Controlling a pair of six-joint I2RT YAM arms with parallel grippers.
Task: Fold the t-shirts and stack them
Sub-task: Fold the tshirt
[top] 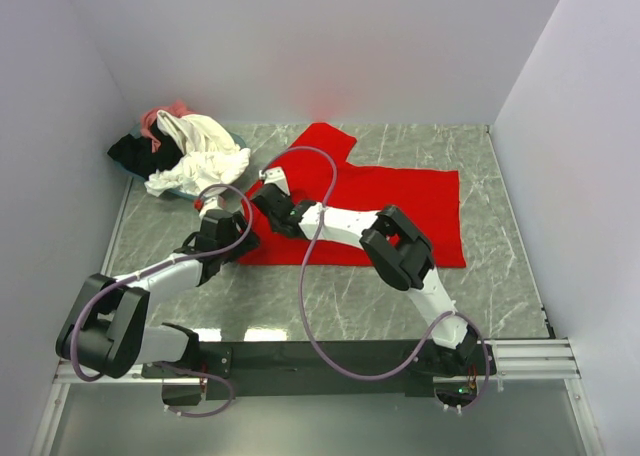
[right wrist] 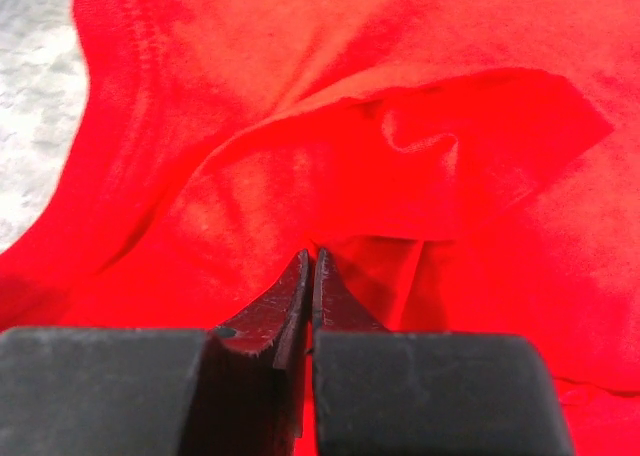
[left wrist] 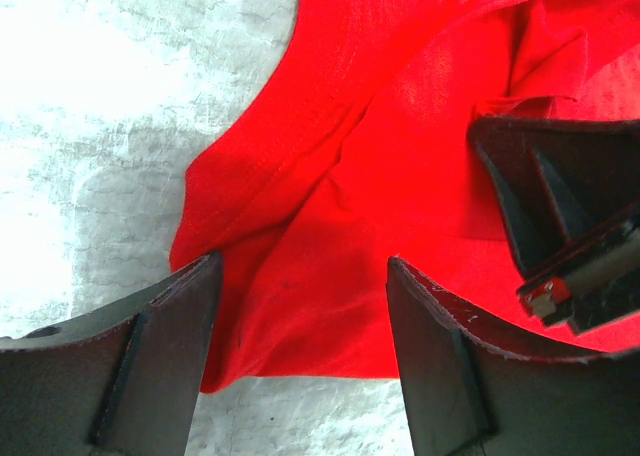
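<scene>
A red shirt [top: 400, 211] lies spread on the table [top: 300, 296], right of centre, with one sleeve pointing toward the back wall. Its left part is rumpled, and a loose fold stands up from the cloth there.

My right pincer [right wrist: 310, 261] is clenched, its two tips pressed together and down against the red cloth just in front of that raised fold. I cannot tell whether any cloth is caught between the tips.

My left pincer [left wrist: 300, 266] is released, jaws wide apart, and hangs over the left edge of the red shirt, where a stitched hem curves round onto the bare table. Red cloth shows between its fingers, and I cannot tell whether they touch it. The right pincer sits close by on its right, over the same end of the shirt.

Well apart, at the far left corner, three more shirts are heaped together: a white shirt [top: 200, 151] on top, a black shirt [top: 130, 154] at the left and a pink shirt [top: 165, 116] behind. They lie crumpled in a teal-rimmed tray [top: 238, 139].
</scene>
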